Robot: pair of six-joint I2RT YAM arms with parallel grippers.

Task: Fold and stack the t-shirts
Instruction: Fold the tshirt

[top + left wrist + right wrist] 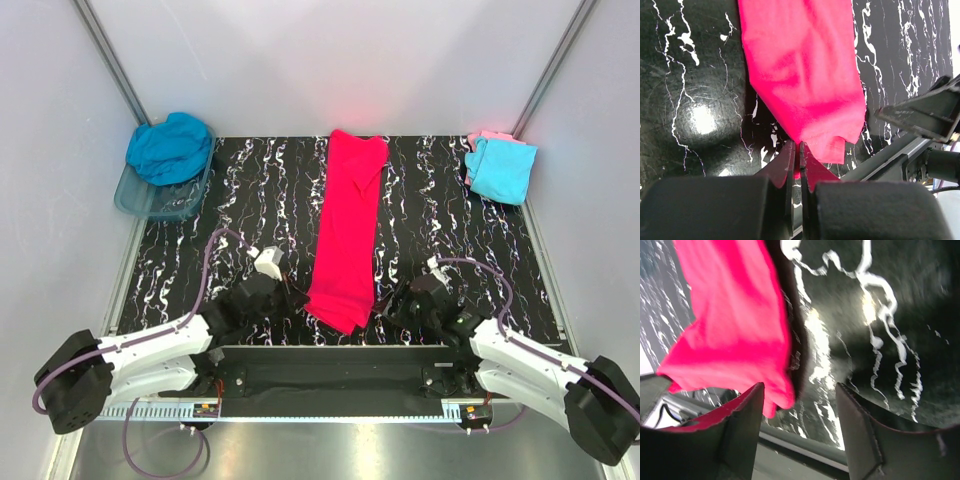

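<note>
Four shirts: the pink-red t-shirt [348, 235] lies as a long narrow strip down the middle of the table [250, 190], one end at the far edge and the other between the two arms. The teal-blue t-shirt [170, 148] is heaped on the clear tub [150, 205] at far left. The light cyan t-shirt [500, 170] lies on the pale pink t-shirt [487, 135] at far right.
Left gripper [800, 150]: pressed together on the near-left corner of the strip, with a sliver of red cloth pinched between the fingers.
Right gripper [800, 395]: spread with nothing between the fingers. The near-right corner of the strip lies just by one finger, ungripped.
Why so held: the strip probably needs both near corners raised together so it can be folded over toward its far end. One corner is secured and the other arm looks lined up to take its own.
Why the far-right pair: it reads as the stack already begun, kept well apart from the working lane.
Surface: glossy black with white veining, throwing back bright lamp glare. It looks slick, so the cloth may slide when pulled.
Room: plain white walls [330, 60] close in three sides, with metal rails in the corners.
</note>
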